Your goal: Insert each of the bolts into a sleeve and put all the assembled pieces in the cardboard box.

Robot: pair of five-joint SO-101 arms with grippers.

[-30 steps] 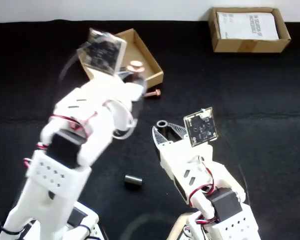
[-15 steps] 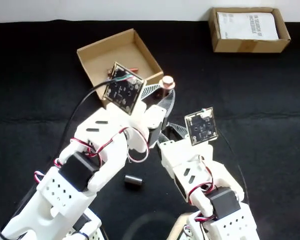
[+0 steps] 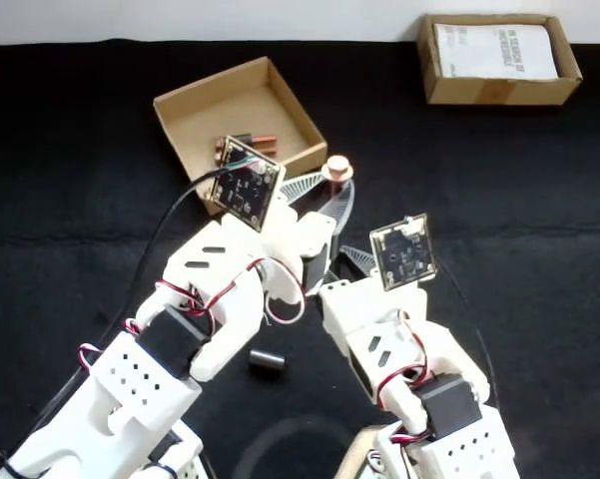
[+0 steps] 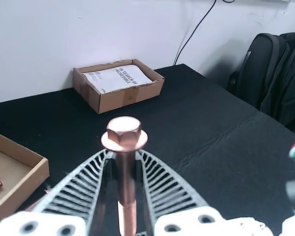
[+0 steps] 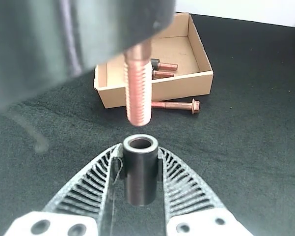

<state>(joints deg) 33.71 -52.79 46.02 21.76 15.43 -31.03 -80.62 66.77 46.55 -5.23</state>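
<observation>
Left gripper grasps copper hex-flange bolt | threaded tip faces bore, axes aligned | right gripper grasps black cylindrical sleeve

Four bolts are in sight: one bolt upright in the left pincer, one loose bolt lying on the desk just beside the open cardboard box, and two assembled pieces inside it (each shows a dark collar near its head). Two more sleeves are separate: one sleeve in the right pincer, one loose sleeve on the desk. There are two cardboard boxes, the second box holding a single printed booklet.
</observation>
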